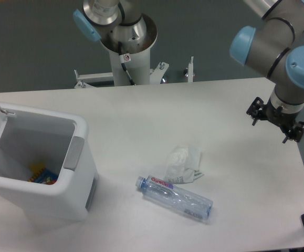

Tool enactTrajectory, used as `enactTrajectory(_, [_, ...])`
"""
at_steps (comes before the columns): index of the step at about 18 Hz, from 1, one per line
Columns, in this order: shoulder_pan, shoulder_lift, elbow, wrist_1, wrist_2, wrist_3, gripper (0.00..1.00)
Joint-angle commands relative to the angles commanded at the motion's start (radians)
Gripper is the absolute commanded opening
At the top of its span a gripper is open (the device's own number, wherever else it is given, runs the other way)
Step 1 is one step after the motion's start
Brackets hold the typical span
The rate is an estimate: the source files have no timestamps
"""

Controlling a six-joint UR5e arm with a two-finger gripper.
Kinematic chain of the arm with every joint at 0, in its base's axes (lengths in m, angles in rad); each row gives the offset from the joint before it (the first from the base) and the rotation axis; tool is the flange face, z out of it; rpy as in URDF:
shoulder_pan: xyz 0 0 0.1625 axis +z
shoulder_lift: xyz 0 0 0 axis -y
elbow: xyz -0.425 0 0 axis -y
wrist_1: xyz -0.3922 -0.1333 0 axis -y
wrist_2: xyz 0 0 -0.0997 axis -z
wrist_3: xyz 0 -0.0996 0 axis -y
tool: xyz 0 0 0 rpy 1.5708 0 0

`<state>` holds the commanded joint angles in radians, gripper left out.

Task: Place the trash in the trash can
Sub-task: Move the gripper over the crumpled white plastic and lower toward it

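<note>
2 pieces of trash lie loose on the worktop (pixel 141 121): a wad (pixel 183 164) touching a bottle (pixel 175 197). Holding nothing, the hand (pixel 276 121) hangs far right, fingers open. The bin (pixel 75 173) stands left, lid up to receive them.

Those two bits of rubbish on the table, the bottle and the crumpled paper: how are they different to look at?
The water bottle is clear plastic with a blue cap and a red-lettered label; the paper wad is opaque white. The bottle is long and smooth, lying on its side; the wad is crumpled and shapeless. The bottle lies nearer the camera, the wad just behind it. Both rest on the white table, outside the open trash can, and nothing is holding either.
</note>
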<state>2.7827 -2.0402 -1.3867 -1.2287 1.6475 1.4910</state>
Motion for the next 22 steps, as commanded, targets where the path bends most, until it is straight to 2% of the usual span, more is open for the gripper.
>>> enactTrajectory(2, [-0.017, 0.003, -0.014, 0.015, 0.0, -0.002, 1.0])
enactTrajectory(4, [-0.025, 0.011, -0.044, 0.063, 0.002, -0.005, 1.0])
enactTrajectory(9, [-0.058, 0.018, -0.051, 0.061, -0.005, -0.107, 1.0])
enactTrajectory(13, [-0.1, 0.026, -0.074, 0.063, -0.014, -0.248, 1.0])
enactTrajectory(15, [-0.112, 0.028, -0.1, 0.066, -0.012, -0.265, 1.0])
enactTrajectory(19, [-0.132, 0.074, -0.19, 0.113, -0.015, -0.325, 1.0])
enactTrajectory(22, [-0.167, 0.058, -0.225, 0.185, -0.014, -0.344, 1.0])
